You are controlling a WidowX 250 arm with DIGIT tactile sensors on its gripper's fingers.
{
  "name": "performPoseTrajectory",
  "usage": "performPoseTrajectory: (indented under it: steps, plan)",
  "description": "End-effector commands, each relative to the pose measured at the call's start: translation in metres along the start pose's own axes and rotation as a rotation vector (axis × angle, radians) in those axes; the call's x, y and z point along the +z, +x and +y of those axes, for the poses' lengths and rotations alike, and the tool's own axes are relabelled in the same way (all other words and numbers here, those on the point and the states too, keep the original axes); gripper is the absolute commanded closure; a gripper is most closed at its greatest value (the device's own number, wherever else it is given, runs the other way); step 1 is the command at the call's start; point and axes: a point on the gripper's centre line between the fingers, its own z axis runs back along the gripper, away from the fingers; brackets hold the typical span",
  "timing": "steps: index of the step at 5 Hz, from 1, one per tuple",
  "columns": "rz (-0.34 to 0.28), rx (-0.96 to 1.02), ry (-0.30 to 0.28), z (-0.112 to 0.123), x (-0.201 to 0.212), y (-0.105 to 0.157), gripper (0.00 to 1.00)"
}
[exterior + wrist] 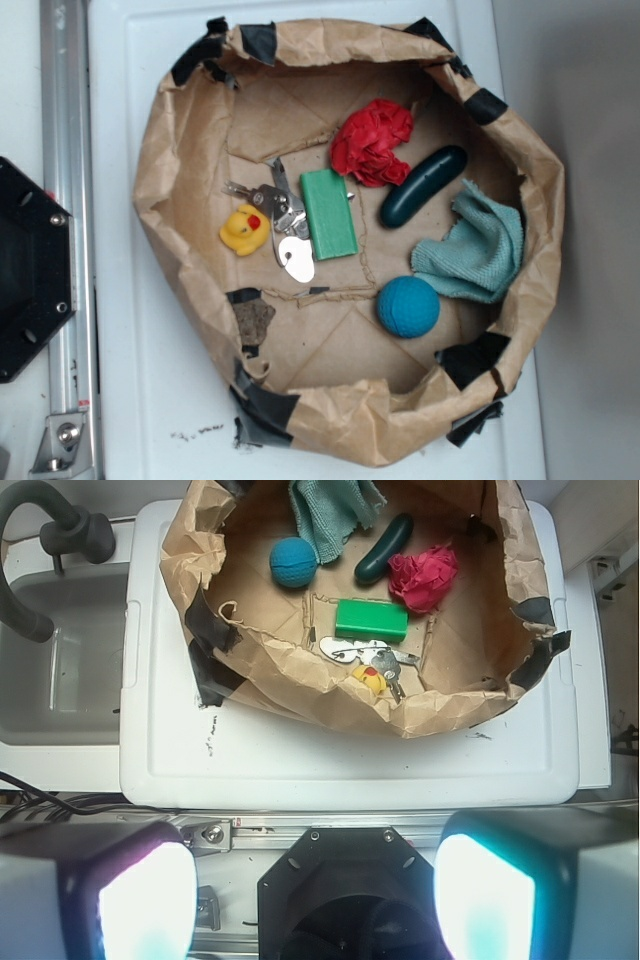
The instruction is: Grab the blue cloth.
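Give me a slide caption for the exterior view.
Paper bin holding blue cloth, ball, red cloth, duck, keys.

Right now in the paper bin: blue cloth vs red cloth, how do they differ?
Colour: the blue cloth is pale teal; the red cloth is bright red.
Pose: the blue cloth lies spread out and loosely folded, draped toward the brown paper wall; the red cloth is scrunched into a tight ball.
Footprint: the blue cloth covers more floor than the red cloth.
Neighbours: both sit beside the dark green cucumber, on opposite sides.
Shared: both are soft, wrinkled fabric, untouched.
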Motion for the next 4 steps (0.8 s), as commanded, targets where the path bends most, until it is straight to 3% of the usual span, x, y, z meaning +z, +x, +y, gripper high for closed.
performPoseTrajectory:
  steps: [1,2,4]
  plan:
    - [0.0,0.0,0.0,0.0,0.0,0.0,0.0]
    - [-0.154,0.021,0.045,0.013,-0.029,0.047,0.0]
    - [-0.147,0.018,0.046,0.02,-0.078,0.101,0.0]
